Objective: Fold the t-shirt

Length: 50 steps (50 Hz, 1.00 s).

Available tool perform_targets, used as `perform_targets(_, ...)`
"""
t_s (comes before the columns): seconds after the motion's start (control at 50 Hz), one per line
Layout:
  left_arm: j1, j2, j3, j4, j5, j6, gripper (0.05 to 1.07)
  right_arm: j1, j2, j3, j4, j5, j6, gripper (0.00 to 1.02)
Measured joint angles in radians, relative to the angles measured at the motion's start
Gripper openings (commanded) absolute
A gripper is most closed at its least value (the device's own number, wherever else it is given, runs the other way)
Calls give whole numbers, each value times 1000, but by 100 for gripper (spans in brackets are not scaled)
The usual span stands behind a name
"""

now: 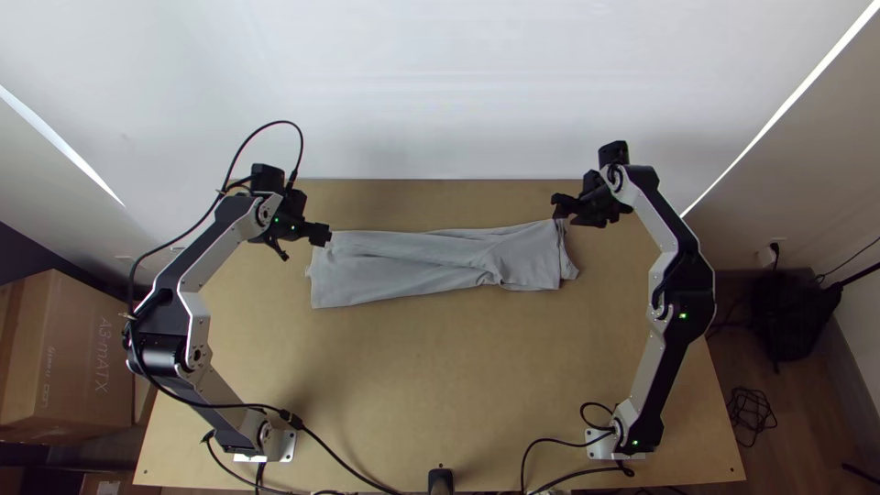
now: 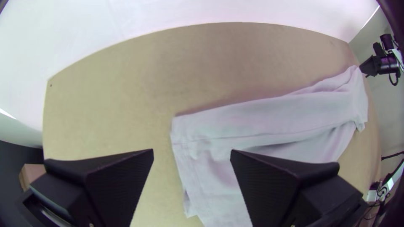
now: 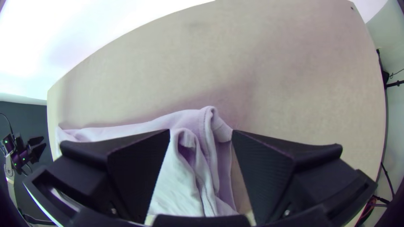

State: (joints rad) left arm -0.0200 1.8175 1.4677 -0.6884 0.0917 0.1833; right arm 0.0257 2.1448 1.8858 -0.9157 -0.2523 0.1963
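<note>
Grey t-shirt [image 1: 412, 266] in strip | table [image 1: 403, 376] beyond every edge | left gripper [image 1: 302, 246], right gripper [image 1: 577, 212] spread, released

Printed letters and a numeral mark the cardboard box [image 1: 81, 362].

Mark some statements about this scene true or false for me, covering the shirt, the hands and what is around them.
1. The t-shirt lies on the wooden table as a long, narrow strip. True.
2. Both hands are clamped shut. False: the left hand and the right hand are both open.
3. The two hands are at opposite ends of the t-shirt. True.
4. The t-shirt is perfectly smooth. False: it has creases, including some near the right hand's end.
5. A cardboard box stands beyond the table, on the left arm's side. True.
</note>
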Motion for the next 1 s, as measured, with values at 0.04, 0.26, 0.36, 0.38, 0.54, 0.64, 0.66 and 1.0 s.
perform_targets(0.04,10,-10,-26,3,23,0,102,-6,-4,0,-1,2,0,90)
perform_targets(0.26,124,-112,-155,6,226,0,101,-51,-81,-10,-1,-2,2,94)
perform_targets(0.36,169,-137,-208,11,303,7,101,-70,-143,-18,-2,-70,25,95)
perform_targets(0.38,176,-139,-216,11,312,8,101,-74,-153,-19,-2,-90,33,95)
perform_targets(0.54,204,-140,-291,23,367,21,101,-106,-203,-20,-6,-290,114,98)
perform_targets(0.64,206,-140,-320,51,374,24,102,-132,-219,-21,-6,-406,166,98)
perform_targets(0.66,206,-140,-323,56,376,27,102,-137,-221,-21,-6,-421,173,98)
perform_targets(1.0,201,-112,-355,128,380,26,102,-185,-274,-21,-5,-517,258,98)
